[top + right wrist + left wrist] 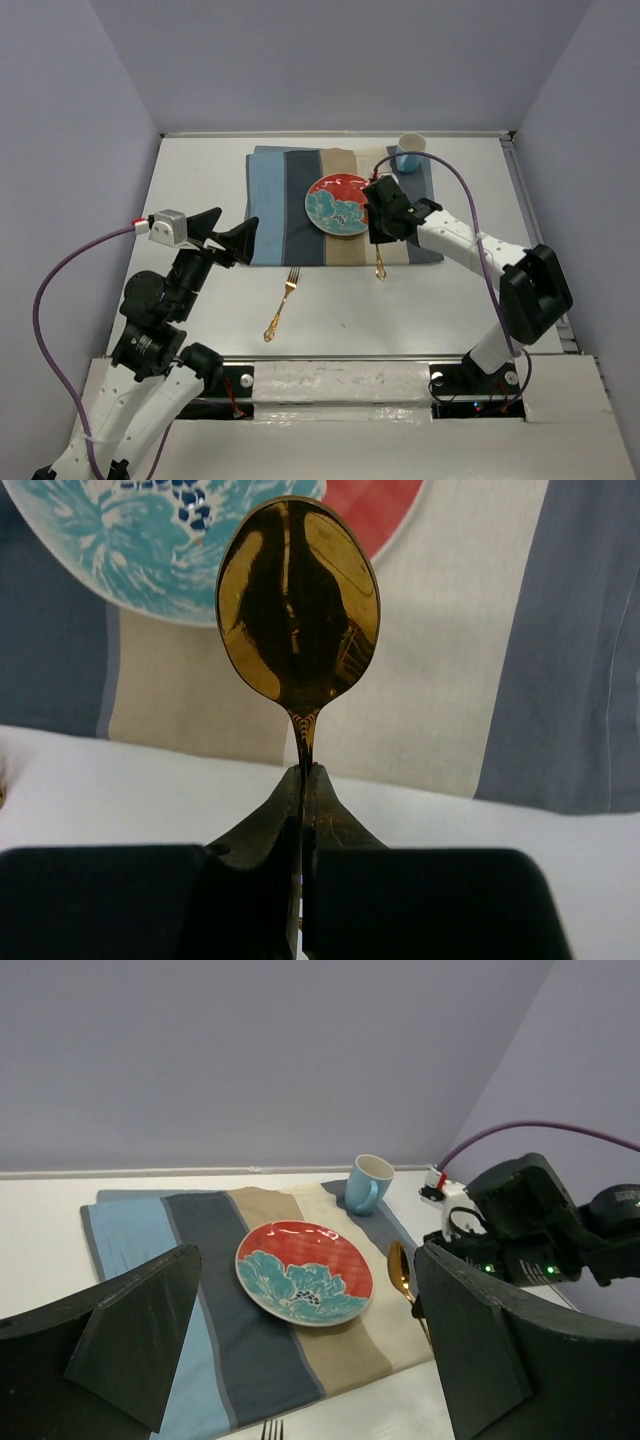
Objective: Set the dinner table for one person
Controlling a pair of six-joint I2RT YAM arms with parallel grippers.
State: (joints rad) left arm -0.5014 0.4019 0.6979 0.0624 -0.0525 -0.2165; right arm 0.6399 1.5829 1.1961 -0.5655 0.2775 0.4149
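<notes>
The white dinner table [200,180] carries a blue, grey and beige striped placemat [290,190]. A red and teal flowered plate [337,204] sits on the mat, with a light blue cup [410,153] at the mat's far right corner. My right gripper [381,238] is shut on a gold spoon [298,600] by its neck, just right of the plate over the mat's near edge. A gold fork [281,303] lies on the bare table in front of the mat. My left gripper [232,230] is open and empty above the mat's near left corner.
In the left wrist view the plate [303,1286], cup [367,1185], spoon bowl [400,1265], fork tines [272,1428] and the right arm's wrist [520,1230] all show. Purple-grey walls close in the table's back and sides. A raised rim [515,175] runs along the right.
</notes>
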